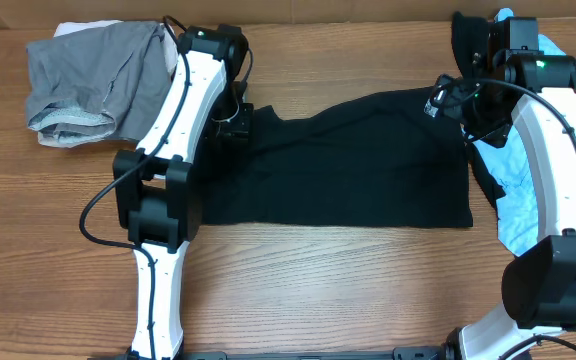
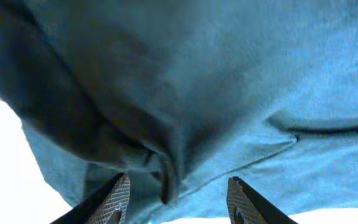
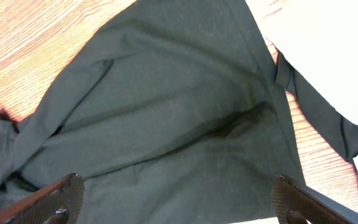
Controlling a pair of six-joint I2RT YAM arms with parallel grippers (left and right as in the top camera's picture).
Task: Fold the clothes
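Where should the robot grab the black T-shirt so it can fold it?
Probably the far edge of the black T-shirt, near its two ends, one gripper each, coming straight down from above. It lies flat on the table, so only its edge and small raised folds can be pinched, like the fold between the open fingers of the left gripper.

T-shirt [image 1: 348, 160]: black matt knit cloth, soft, creased beneath the left claw [image 2: 178, 186]. Finger pads [image 2: 118, 202]: dark, finely cross-hatched, rough. Table [image 1: 318, 290]: brown wood grain, smooth, slight sheen. Grey garment [image 1: 88, 75] beside the left claw: matt cloth. Arm shells [image 1: 178, 110]: white glossy plastic.
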